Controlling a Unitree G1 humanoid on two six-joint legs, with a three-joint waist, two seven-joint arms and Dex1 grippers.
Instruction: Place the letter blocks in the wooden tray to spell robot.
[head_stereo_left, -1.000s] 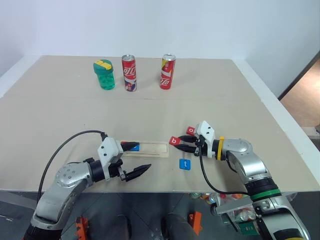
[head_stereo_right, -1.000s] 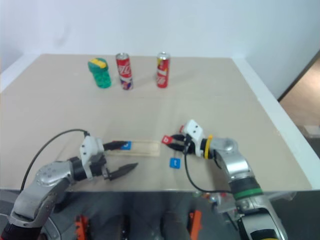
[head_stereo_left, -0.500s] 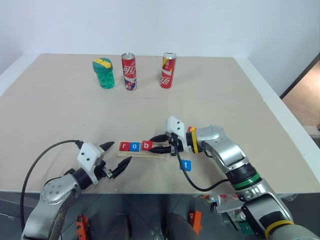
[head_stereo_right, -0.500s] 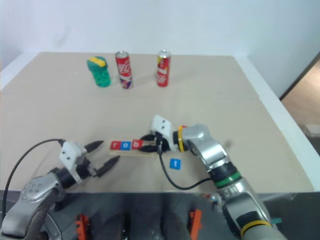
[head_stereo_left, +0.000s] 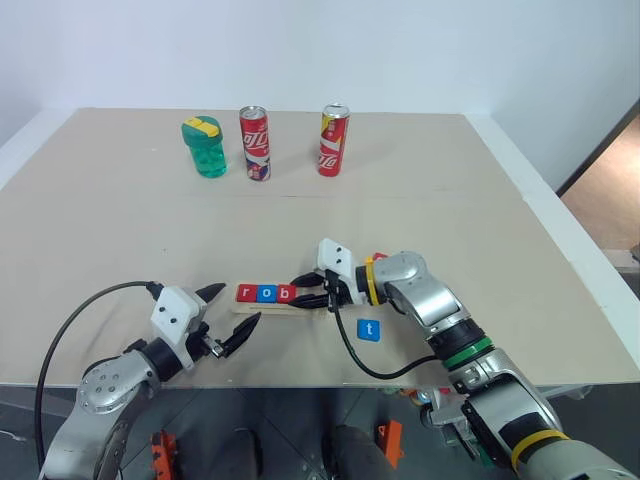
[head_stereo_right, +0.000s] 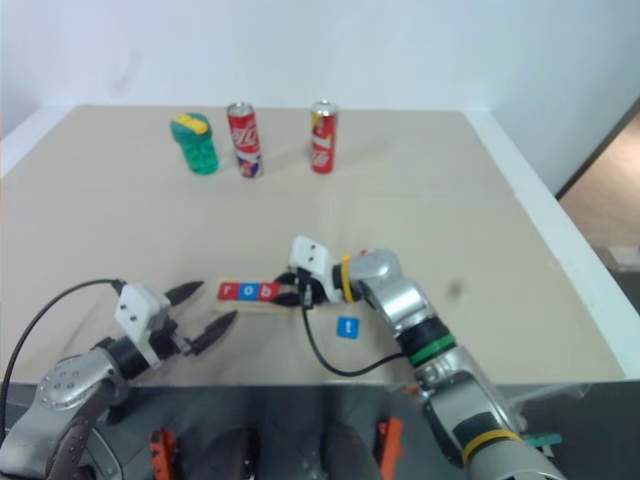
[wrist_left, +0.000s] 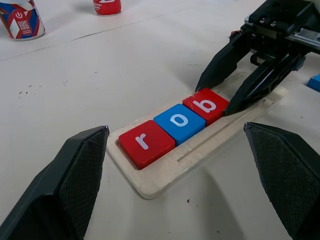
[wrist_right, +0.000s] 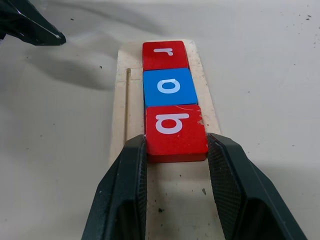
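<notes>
Right wrist view: right claw (wrist_right: 176, 150) grips red b block (wrist_right: 175, 129) beside blue o (wrist_right: 170, 86), red r (wrist_right: 165, 54); left claw (head_stereo_left: 232, 318) open.

The wooden tray (head_stereo_left: 285, 303) lies on the table (head_stereo_left: 430, 190) near its near edge, lengthwise left to right. Three letter blocks sit in the tray, touching in a row: r (head_stereo_left: 247, 293) at the left end, o (head_stereo_left: 267, 294) to its right, b (head_stereo_left: 286, 294) next. The right gripper (head_stereo_left: 303, 290) straddles the b block from the right. The t block (head_stereo_left: 369, 329) lies on the table right of the tray, slightly nearer. The left gripper (head_stereo_left: 232, 315) sits left of the tray, apart from it. At the far side stand a jar (head_stereo_left: 204, 148), a can (head_stereo_left: 255, 144) and a second can (head_stereo_left: 333, 141), left to right.
</notes>
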